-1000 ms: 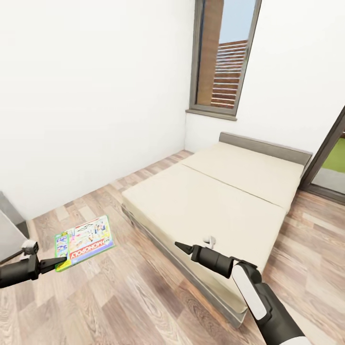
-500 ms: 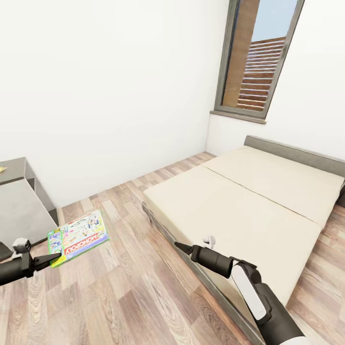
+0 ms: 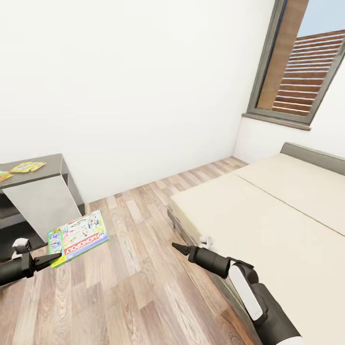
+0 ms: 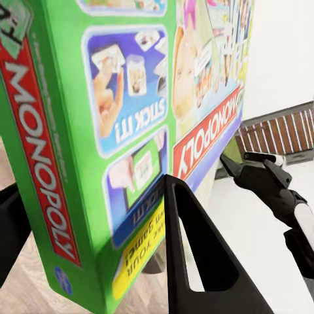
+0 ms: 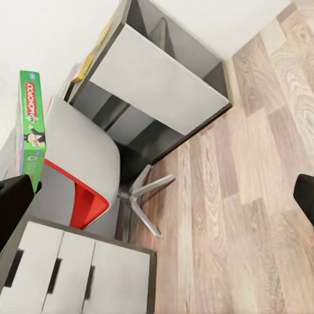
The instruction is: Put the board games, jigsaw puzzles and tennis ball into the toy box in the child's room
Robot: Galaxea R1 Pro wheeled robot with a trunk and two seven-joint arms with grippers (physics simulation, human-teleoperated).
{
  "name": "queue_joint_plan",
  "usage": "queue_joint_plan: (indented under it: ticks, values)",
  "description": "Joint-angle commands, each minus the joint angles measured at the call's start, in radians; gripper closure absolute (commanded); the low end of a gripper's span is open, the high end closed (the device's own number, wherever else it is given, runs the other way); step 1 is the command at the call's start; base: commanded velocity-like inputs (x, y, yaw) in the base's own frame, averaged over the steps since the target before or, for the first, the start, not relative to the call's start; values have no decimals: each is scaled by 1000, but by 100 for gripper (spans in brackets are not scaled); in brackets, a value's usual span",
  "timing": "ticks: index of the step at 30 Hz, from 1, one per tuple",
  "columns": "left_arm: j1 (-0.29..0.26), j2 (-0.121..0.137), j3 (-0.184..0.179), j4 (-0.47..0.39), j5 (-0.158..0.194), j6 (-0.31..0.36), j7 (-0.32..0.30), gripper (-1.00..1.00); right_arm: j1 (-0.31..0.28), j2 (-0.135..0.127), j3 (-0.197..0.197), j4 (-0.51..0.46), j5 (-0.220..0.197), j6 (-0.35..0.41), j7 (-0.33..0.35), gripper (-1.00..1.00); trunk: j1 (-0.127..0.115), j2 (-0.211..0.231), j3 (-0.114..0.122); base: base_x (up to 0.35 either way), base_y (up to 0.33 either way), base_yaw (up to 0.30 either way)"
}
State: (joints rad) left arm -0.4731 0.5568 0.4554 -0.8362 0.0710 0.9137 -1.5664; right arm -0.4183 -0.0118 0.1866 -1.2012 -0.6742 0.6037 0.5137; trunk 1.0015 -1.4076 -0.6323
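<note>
Left claw (image 3: 53, 259) grips Monopoly box (image 3: 79, 237); right claw (image 3: 175, 247) empty.

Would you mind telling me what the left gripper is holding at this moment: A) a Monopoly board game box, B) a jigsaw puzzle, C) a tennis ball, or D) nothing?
A: the left gripper is closed on the edge of the green Monopoly box, and the left wrist view shows a finger pressed against the box.

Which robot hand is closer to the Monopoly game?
Left. The left gripper is clamped on the Monopoly box at its edge. The right gripper hangs off to the side near the bed, holding nothing.
</note>
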Motion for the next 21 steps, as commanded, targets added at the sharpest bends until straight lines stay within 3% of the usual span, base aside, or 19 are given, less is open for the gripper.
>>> queue_joint_plan:
  ticks: [1,21]
  values:
    - [-1,0,0,1,1,10,-4,100,0,-1,1,-1,-6,5,-1,-100,1,0,-1,298,108,291]
    - [-1,-2,0,0,1,10,-4,100,0,0,2,-1,-5,5,-2,-100,1,0,-1,305,39,291]
